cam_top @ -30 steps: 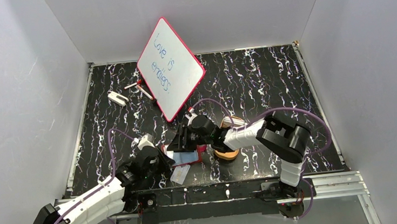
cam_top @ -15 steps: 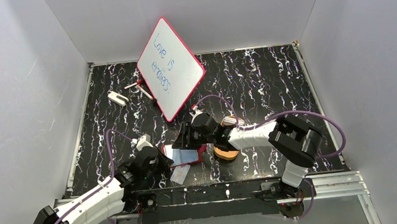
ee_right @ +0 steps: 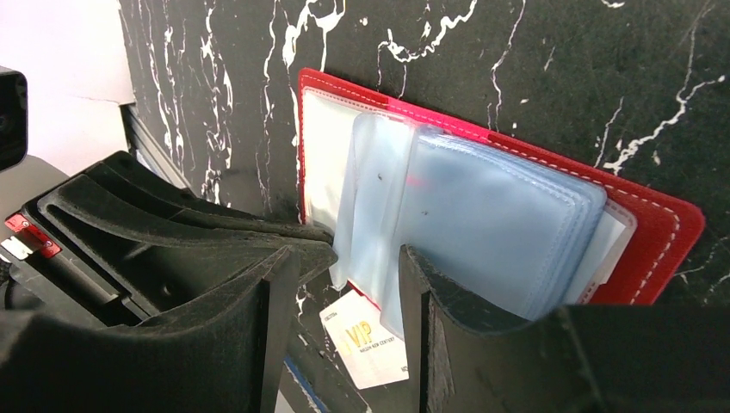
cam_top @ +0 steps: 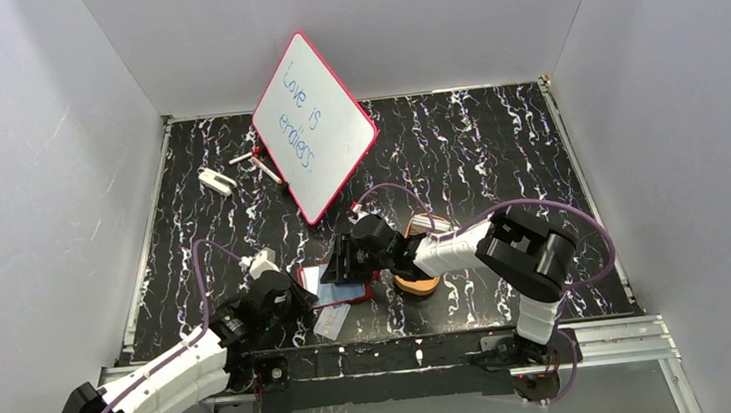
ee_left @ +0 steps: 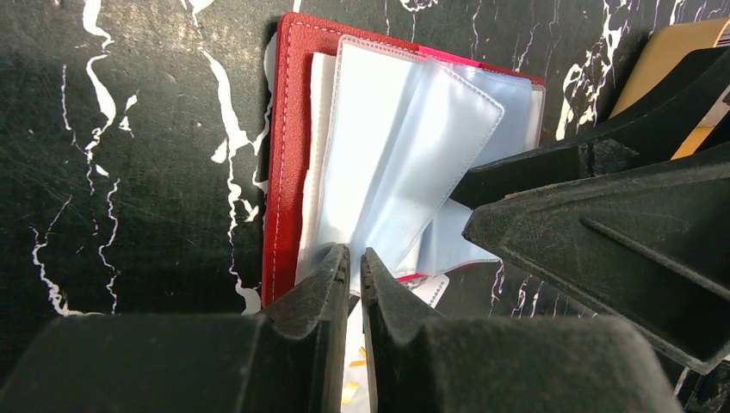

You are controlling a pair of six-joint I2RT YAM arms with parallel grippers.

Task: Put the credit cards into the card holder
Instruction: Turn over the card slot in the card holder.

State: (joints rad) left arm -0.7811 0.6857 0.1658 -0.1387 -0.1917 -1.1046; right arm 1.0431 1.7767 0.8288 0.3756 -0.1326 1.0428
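The dark red card holder (cam_top: 341,287) (ee_left: 284,155) (ee_right: 654,224) lies open on the table, its bluish clear sleeves (ee_left: 405,146) (ee_right: 491,224) fanned up. My left gripper (cam_top: 294,295) (ee_left: 355,258) is shut on the lower edge of one sleeve. My right gripper (cam_top: 349,263) (ee_right: 344,292) (ee_left: 460,206) is open at the sleeves' near edge, with one finger (ee_right: 422,327) against the stack. A whitish credit card (cam_top: 332,321) (ee_right: 374,344) (ee_left: 428,289) with gold print lies flat on the table just beside the holder, below both grippers.
An orange-tan tray (cam_top: 418,282) (ee_left: 663,60) sits right of the holder, under the right arm. A red-framed whiteboard (cam_top: 315,126) leans at the back. A small white object (cam_top: 216,180) and markers (cam_top: 258,161) lie at the back left.
The right arm's elbow swung right and came back, and its gripper settled slightly nearer over the card holder. The left gripper and the loose card kept their places.
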